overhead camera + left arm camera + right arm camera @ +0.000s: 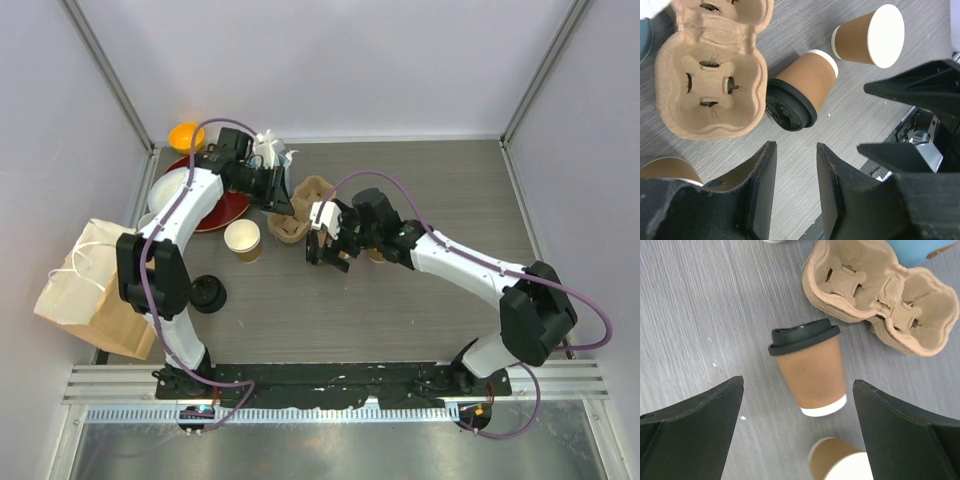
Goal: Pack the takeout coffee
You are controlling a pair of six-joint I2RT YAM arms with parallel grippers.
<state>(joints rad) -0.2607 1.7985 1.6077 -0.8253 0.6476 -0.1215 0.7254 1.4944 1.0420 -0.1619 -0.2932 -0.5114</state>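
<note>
Right pincer (797,381) spread wide over lidded cup (810,372) lying on counter (700,315); left pincer (795,146) narrowly parted, empty; second cup (840,462) cut off at lower frame edge

Your table (695,305): grey wood-grain laminate look, matt, finely streaked.
Cup (812,377): brown kraft paper, smooth, matt; white paper rim at base.
Lid (802,336): black plastic, faint sheen.
Carrier (880,290): tan moulded pulp, rough, fibrous.
Your left gripper (795,150): fingers (762,190) black, matt, grainy; inner faces smoother.
Bag (85,290): brown paper, creased.
Plate (235,205): red, glossy.
Rail (110,385) by your arm bases: bare metal, dull shine.
</note>
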